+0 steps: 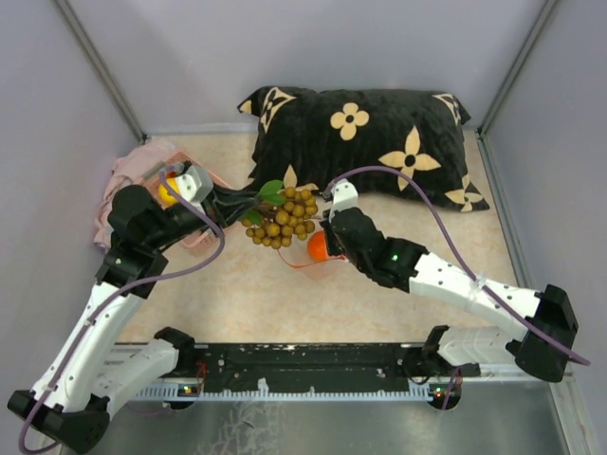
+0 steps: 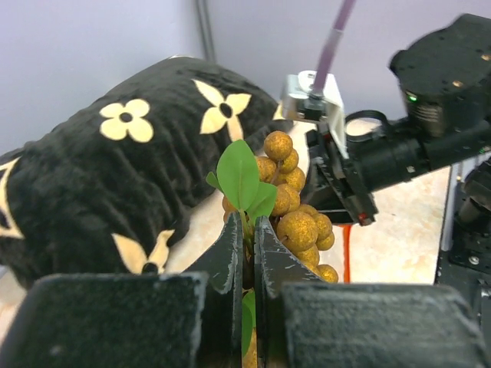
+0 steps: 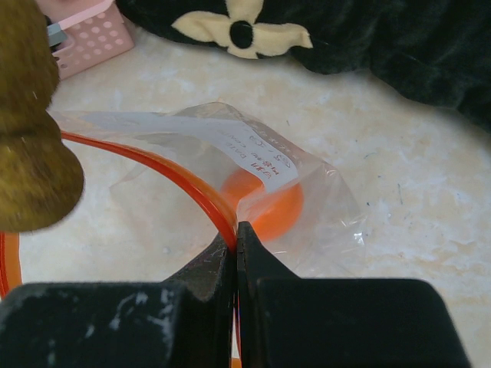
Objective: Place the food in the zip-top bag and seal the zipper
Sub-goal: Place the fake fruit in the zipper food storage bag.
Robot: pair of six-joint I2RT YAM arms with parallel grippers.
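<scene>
A cluster of tan-brown balls with green leaves hangs in the middle of the table. My left gripper is shut on its leafy stem. Just right of the cluster, my right gripper is shut on the red-orange zipper at the mouth of the clear zip-top bag. An orange ball lies inside the bag, which rests on the table. The cluster looms close at the left of the right wrist view, beside the bag's mouth. A yellow ball sits in the pink basket.
A black pillow with cream flowers lies along the back, just behind the cluster and the bag. The pink basket stands at the far left, behind the left arm. Grey walls close in the table on three sides.
</scene>
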